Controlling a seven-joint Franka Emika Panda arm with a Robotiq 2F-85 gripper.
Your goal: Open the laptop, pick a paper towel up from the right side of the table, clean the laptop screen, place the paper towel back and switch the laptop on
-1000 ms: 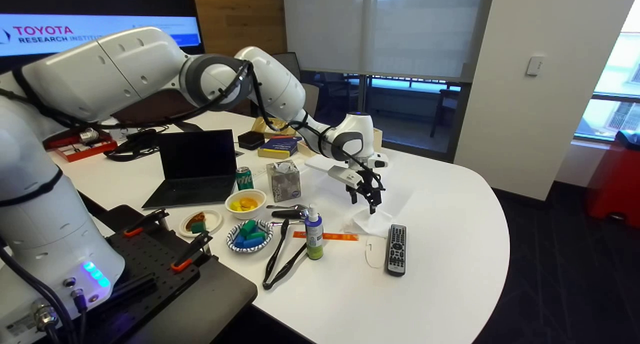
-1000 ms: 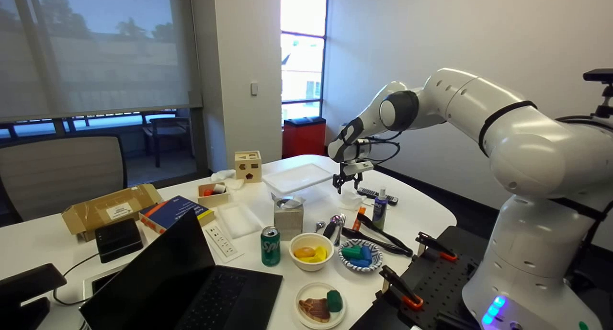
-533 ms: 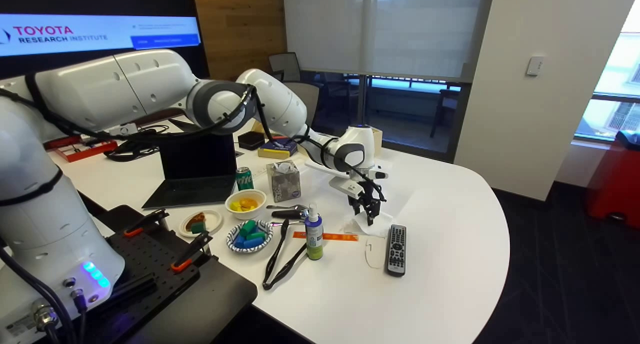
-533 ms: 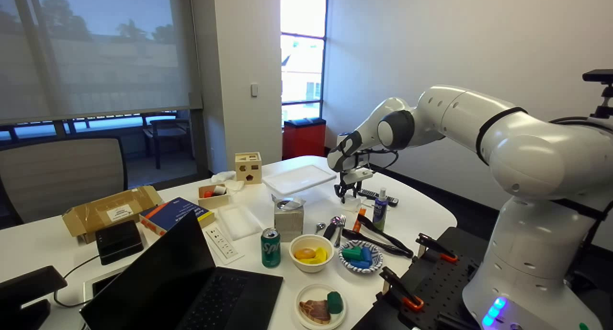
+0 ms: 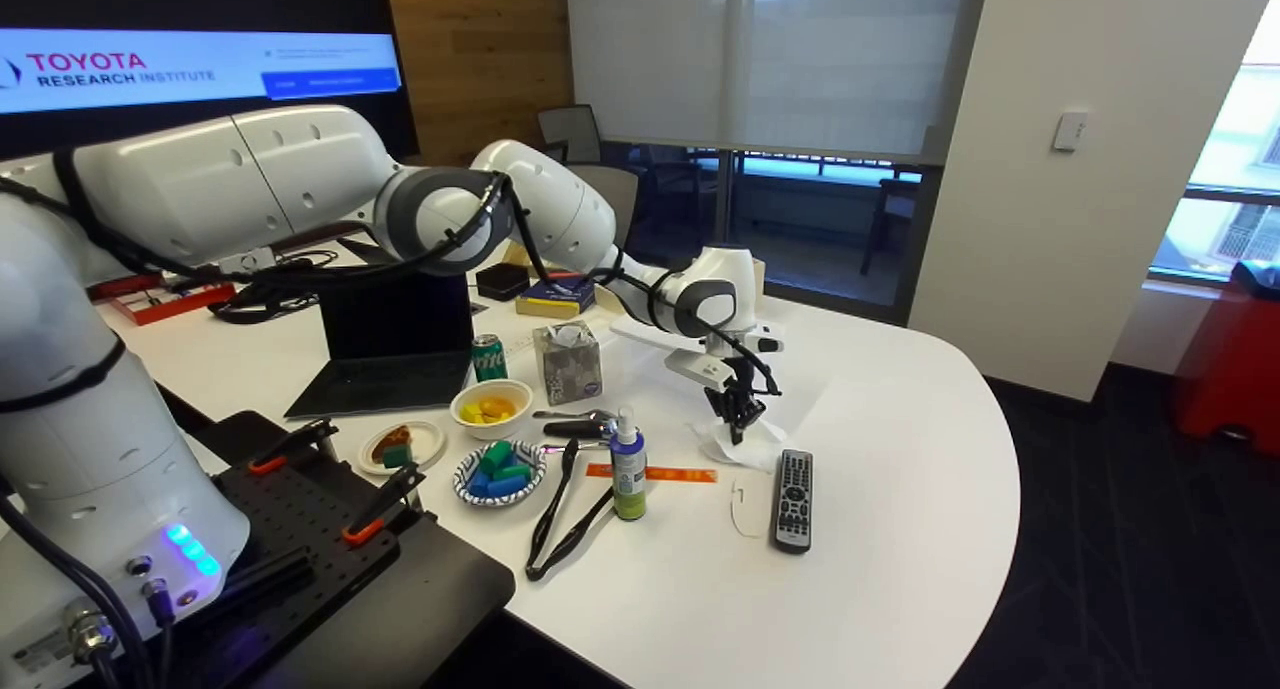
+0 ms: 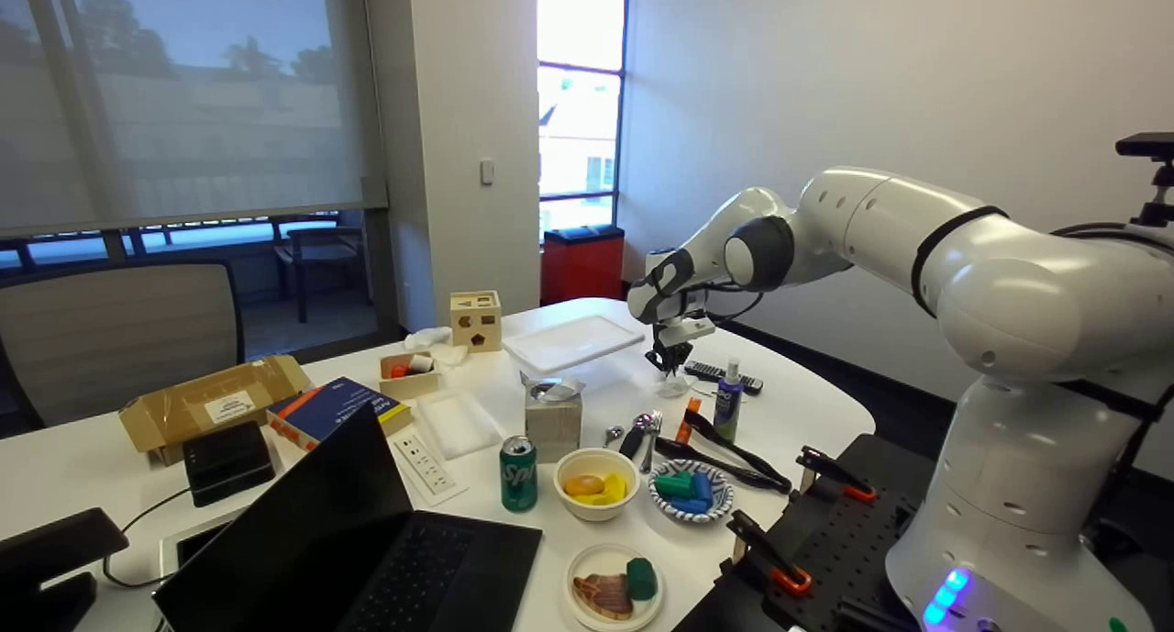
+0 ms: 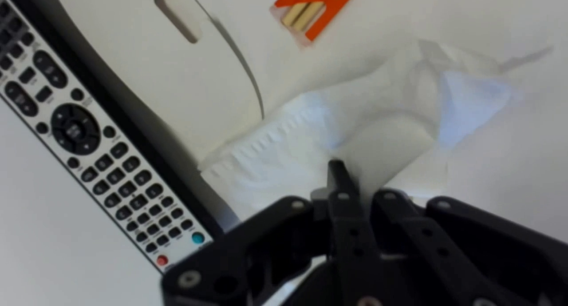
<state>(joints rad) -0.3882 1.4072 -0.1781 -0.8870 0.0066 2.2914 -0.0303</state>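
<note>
The laptop [image 5: 375, 384] stands with its lid raised, and the laptop screen [image 6: 316, 522] is black. Across the table [image 5: 880, 589], well away from it, a thin white paper towel [image 7: 390, 93] lies crumpled. Down at this towel, my gripper [image 5: 737, 437] has its jaws drawn close together. In the wrist view a fold of the towel rises between the fingers [image 7: 339, 177] and hides the right fingertip, so the gripper is shut on the paper towel. The rest of the towel still spreads over the tabletop.
A remote control [image 7: 111, 155] lies right beside the towel. An orange chopstick packet [image 5: 680, 474], a spray bottle [image 5: 628, 474] and black tongs [image 5: 545, 529] are nearby. Between here and the laptop stand a tissue box [image 5: 567, 366], a bowl [image 5: 490, 419] and a green can [image 6: 518, 476].
The arm has come down onto the paper towel. My gripper's fingers, spread apart a second ago, have closed together with a fold of the towel between them. The laptop has not moved.
</note>
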